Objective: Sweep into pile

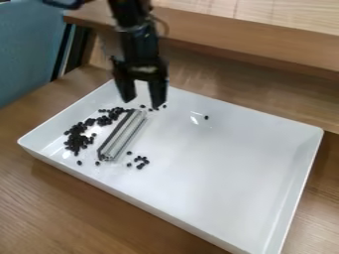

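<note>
The black gripper (143, 102) hangs above the back left part of the white tray (212, 163), its two fingers spread apart with nothing between them. Below it and slightly left, a silver and dark grooved bar (123, 136) lies slantwise on the tray floor. Many small black pieces (76, 139) are heaped left of the bar, with more (111, 117) near its far end. A smaller cluster (141, 161) lies to the bar's right, and a lone piece (206, 117) sits farther right near the back.
The tray's raised rim (112, 186) surrounds the pieces on a wooden table (59, 208). Behind the tray is a raised wooden ledge (252, 39). A blue-grey surface (27, 49) stands at the upper left.
</note>
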Robot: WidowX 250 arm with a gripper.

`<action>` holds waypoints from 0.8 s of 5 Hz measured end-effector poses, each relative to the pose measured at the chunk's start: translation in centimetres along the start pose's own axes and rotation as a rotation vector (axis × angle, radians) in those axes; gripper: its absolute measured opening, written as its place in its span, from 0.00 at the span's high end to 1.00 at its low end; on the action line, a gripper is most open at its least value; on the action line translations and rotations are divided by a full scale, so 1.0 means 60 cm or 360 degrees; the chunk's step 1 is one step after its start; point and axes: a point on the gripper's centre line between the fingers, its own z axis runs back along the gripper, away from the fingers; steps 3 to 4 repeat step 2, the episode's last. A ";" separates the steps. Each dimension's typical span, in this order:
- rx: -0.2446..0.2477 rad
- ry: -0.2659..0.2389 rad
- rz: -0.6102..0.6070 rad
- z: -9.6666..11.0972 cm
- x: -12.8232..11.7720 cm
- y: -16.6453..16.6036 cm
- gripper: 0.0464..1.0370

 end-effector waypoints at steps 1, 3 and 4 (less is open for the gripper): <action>-0.0038 -0.0006 -0.0122 0.003 0.015 -0.051 0.04; -0.0073 0.0011 -0.0204 0.004 0.017 -0.093 0.04; -0.0073 0.0011 -0.0204 0.004 0.017 -0.093 0.04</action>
